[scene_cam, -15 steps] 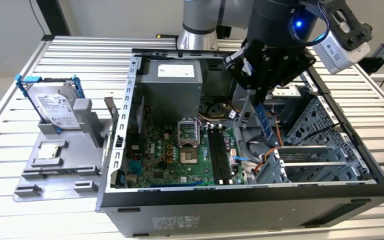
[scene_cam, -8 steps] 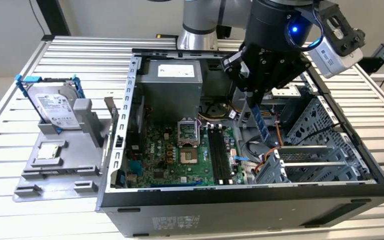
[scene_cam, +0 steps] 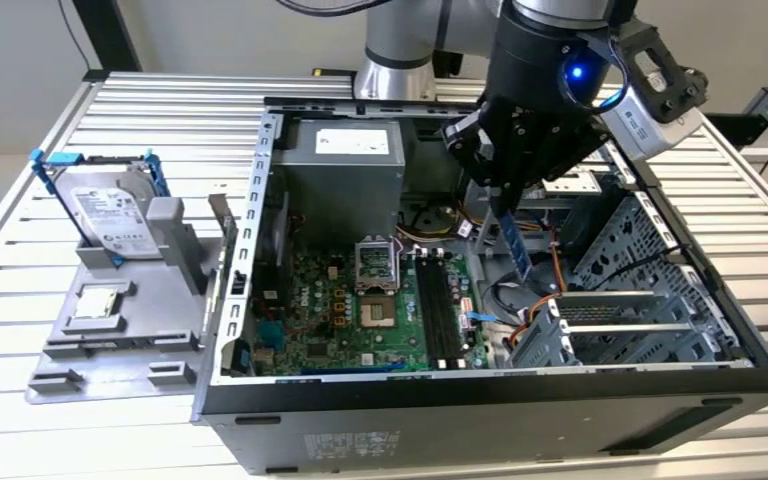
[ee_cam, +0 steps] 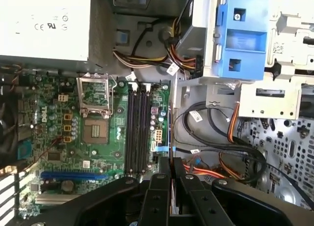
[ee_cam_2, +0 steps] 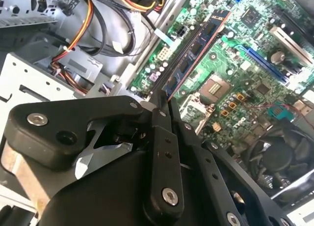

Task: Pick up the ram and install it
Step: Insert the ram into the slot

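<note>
In the exterior view my gripper point(scene_cam: 506, 200) hangs inside the open computer case point(scene_cam: 491, 385), shut on the ram point(scene_cam: 519, 246). The ram is a thin dark blue stick pointing down from the fingers, above the case floor just to the exterior view's right of the motherboard point(scene_cam: 344, 300). The long black memory sockets point(scene_cam: 440, 305) lie a little to its left and lower. In the second wrist view the ram point(ee_cam_2: 196, 49) runs out from the closed fingertips point(ee_cam_2: 160, 99) over the green board. The first wrist view has it edge-on point(ee_cam: 170, 132) beside the black sockets point(ee_cam: 137, 127).
A silver hard drive with blue rails point(scene_cam: 108, 213) stands on a grey fixture at the exterior view's left. Inside the case are the power supply point(scene_cam: 344, 150), a metal drive cage point(scene_cam: 651, 250), and loose orange and black cables point(scene_cam: 544, 290) below the ram.
</note>
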### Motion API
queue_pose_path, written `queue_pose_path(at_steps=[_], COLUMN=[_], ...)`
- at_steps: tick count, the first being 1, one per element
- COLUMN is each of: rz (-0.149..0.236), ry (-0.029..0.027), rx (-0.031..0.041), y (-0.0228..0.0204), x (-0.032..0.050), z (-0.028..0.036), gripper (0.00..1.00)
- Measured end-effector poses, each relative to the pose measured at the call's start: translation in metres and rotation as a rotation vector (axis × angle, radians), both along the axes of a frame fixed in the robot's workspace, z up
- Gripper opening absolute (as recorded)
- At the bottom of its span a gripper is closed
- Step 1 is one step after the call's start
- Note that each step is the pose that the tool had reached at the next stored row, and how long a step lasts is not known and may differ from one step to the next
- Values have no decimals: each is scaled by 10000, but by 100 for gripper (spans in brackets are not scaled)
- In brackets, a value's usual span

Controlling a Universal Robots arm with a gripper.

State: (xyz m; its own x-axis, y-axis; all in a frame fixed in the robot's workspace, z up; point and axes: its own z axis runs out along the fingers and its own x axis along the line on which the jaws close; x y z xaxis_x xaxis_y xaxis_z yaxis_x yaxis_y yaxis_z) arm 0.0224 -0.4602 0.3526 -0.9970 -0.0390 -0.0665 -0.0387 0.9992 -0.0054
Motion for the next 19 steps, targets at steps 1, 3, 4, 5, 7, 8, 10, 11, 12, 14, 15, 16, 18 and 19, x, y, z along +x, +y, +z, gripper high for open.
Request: queue_pose_path(at_steps=[1,3,4,5,7,8,10,11,12,14,15,16,18,19], rz=[0,-1,0,1,2,1,2,2,3,3,3,4,4,4], ry=[3,10,11,10,11,11,11,11,11,11,11,11,11,11], rx=[1,3,0,1,0,0,0,-1,0,-1,0,0,-1,0], y=[11,46,47,47,48,48,48,48,49,49,49,49,49,49], x=[0,1,2,2,2,1,1,2,1,1,1,1,1,1], z=[-20,-45,-44,-45,-44,-44,-44,-44,-44,-45,-45,-45,-46,-53], gripper=[0,0,0,0,0,0,0,0,0,0,0,0,0,0])
